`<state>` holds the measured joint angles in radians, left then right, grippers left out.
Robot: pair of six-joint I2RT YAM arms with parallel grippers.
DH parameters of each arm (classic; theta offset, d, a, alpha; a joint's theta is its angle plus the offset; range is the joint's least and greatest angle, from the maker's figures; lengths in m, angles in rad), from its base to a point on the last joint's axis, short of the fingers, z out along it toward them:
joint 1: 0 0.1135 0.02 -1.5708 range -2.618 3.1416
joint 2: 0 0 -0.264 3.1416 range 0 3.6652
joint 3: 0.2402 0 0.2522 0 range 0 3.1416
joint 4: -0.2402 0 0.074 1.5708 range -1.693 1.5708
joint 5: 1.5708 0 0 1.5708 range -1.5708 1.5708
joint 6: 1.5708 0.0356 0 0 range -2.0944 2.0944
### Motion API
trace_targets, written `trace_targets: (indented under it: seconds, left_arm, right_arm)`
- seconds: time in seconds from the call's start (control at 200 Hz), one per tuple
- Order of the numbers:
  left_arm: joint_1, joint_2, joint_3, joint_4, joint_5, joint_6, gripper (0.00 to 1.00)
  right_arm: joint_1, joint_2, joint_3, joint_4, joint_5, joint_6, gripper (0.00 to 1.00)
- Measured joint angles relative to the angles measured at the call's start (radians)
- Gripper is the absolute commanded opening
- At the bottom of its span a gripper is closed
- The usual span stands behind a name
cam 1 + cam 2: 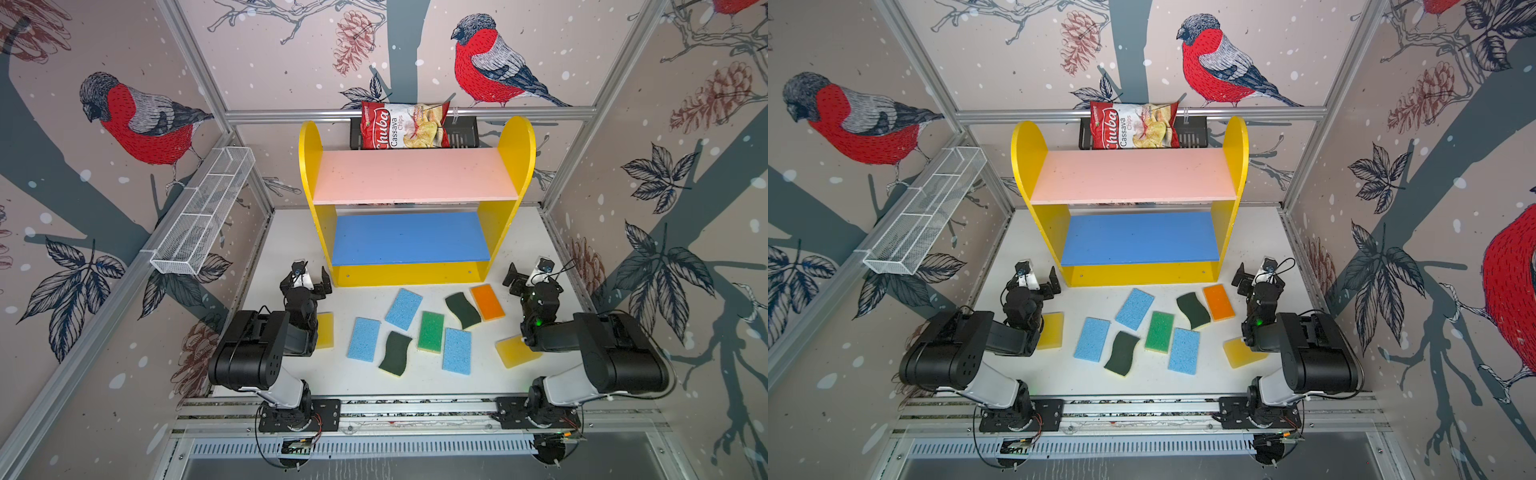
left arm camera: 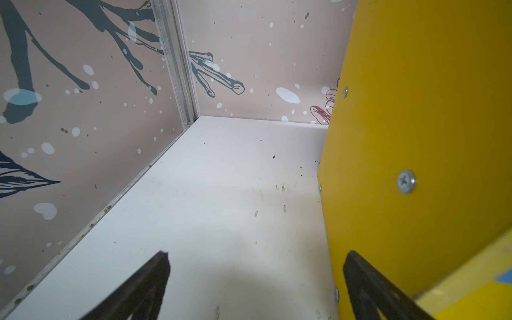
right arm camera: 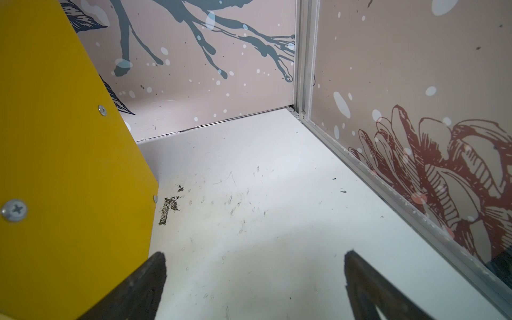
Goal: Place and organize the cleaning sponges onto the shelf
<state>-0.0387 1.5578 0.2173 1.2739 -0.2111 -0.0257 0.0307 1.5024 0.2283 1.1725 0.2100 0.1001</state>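
Yellow shelf panel beside spread left fingers, white table open ahead

The left arm and right arm sit folded (each roughly mirroring the other), elbows drawn back and forearms reaching forward. The left hand and right hand tilt forward and down, fingers spread wide and gripping nothing.
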Motion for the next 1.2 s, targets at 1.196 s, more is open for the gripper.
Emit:
trace_targets:
  seconds: [1.196]
  left_arm:
    - [-0.092, -0.544, 0.121, -0.541, -0.202, -0.164, 0.98]
  right_arm:
    - [0.120, -0.332, 0.243, -0.594, 0.080, 0.009, 1.00]
